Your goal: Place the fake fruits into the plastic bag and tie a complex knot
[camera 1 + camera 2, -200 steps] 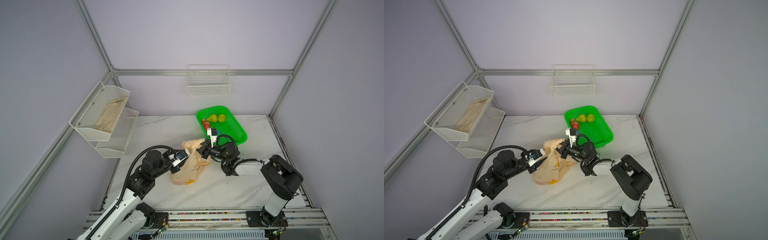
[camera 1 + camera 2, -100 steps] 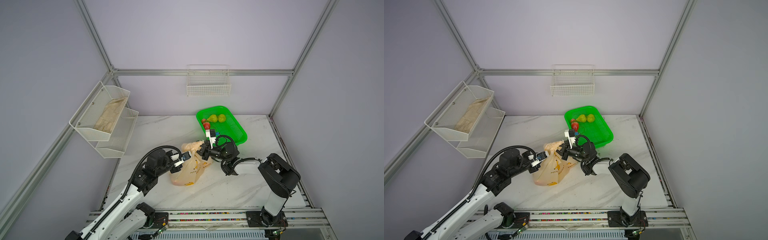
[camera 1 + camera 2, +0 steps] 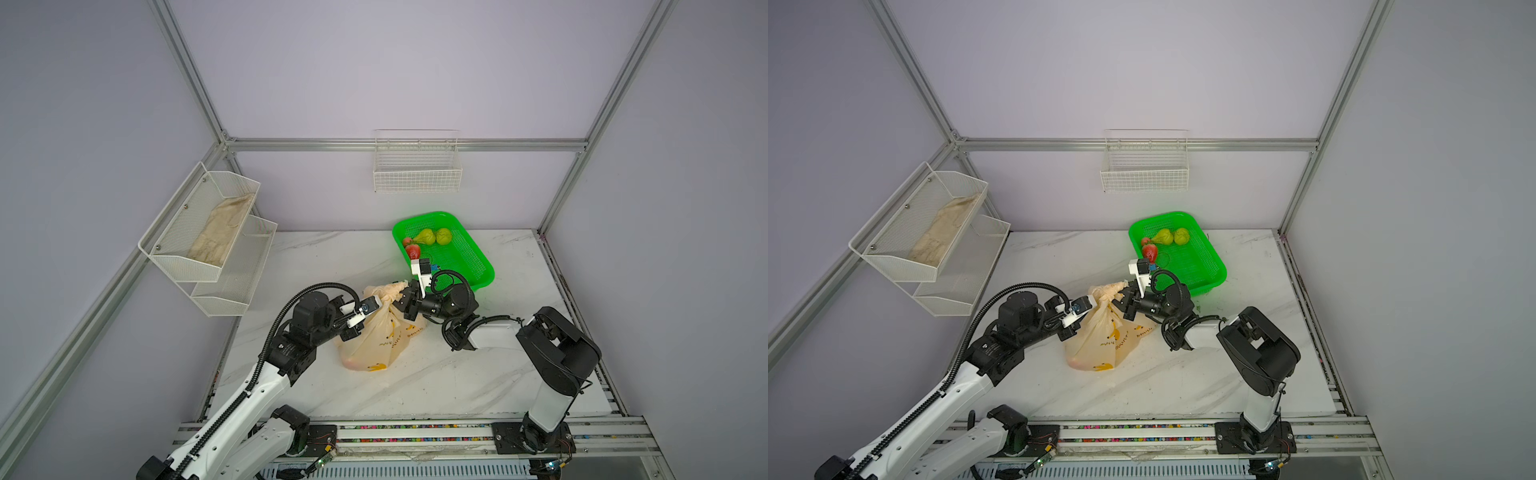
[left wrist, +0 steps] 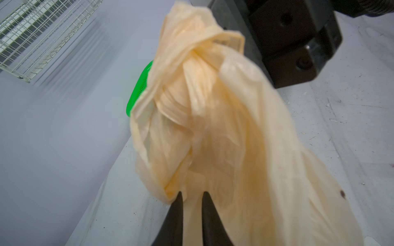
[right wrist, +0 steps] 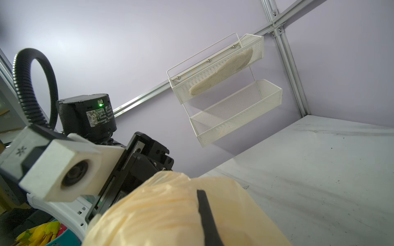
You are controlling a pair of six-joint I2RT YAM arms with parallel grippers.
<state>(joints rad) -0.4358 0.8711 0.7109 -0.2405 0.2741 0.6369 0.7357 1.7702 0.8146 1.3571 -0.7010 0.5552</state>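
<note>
Right now the bag (image 3: 374, 340) sits on the bench (image 3: 457, 374) between my two arms, its neck drawn up into a knot (image 3: 384, 291). My left jaws come in from the left and are nearly shut, but not yet pinching film just under the knot. In the left wrist view the peach plastic runs down between the two dark fingers (image 4: 177, 217). My right jaws are closed on the strip end that sticks out of the knot toward the basket (image 3: 424, 215). The right wrist view shows one finger (image 5: 205, 213) pressed against bunched film. Two pears (image 3: 426, 237) and a strawberry (image 3: 412, 251) lie in the basket, just behind the right jaws.
</note>
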